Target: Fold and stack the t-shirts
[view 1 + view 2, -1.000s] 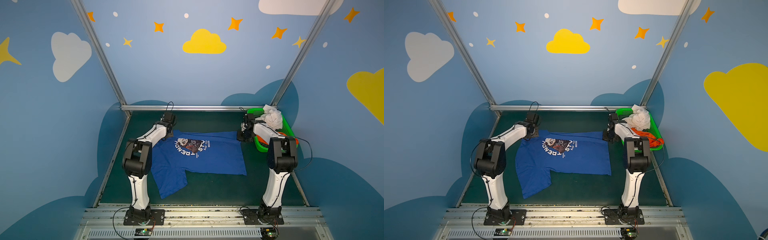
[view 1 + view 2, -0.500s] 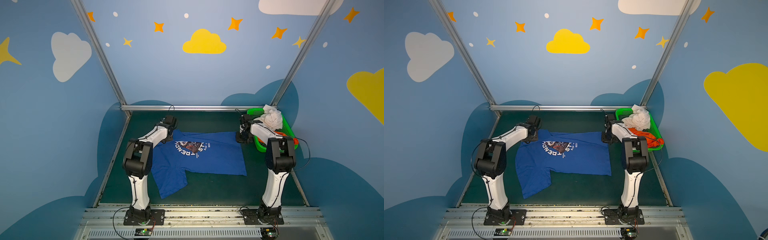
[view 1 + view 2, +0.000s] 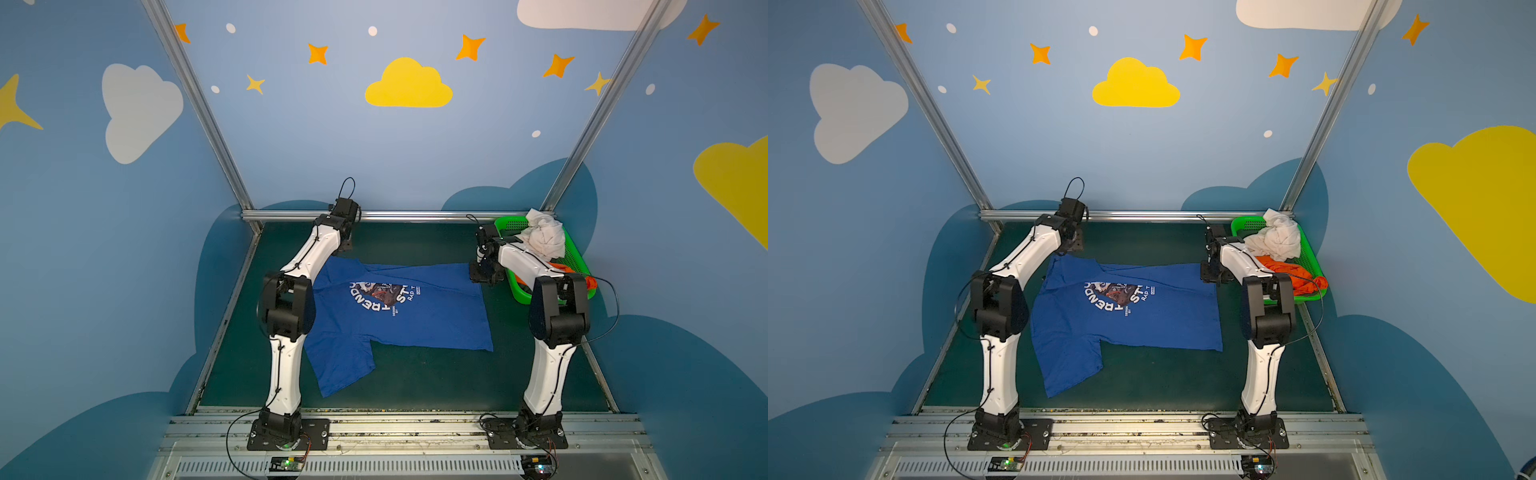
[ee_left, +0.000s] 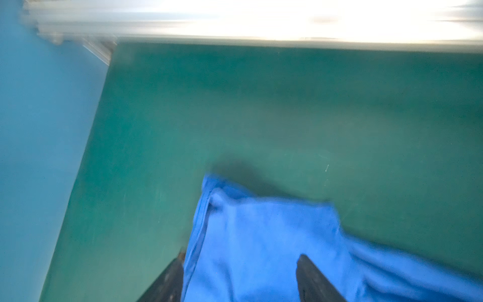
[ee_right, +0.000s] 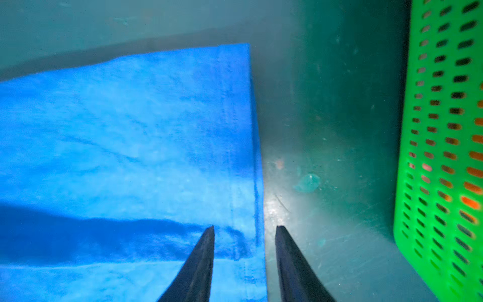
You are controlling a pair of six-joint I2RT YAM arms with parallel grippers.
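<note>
Royal-blue t-shirt [image 3: 415, 320] lies spread on the table [image 3: 415, 382], print up. Left tool [image 4: 241, 256] stands wide open at its rear left corner, raised above the cloth with nothing between the fingers. Right tool [image 5: 245, 227] is partly open and straddles the rear right hem. White t-shirt [image 3: 544, 239] and orange t-shirt [image 3: 1287, 270] sit in the green basket [image 3: 575, 257].
</note>
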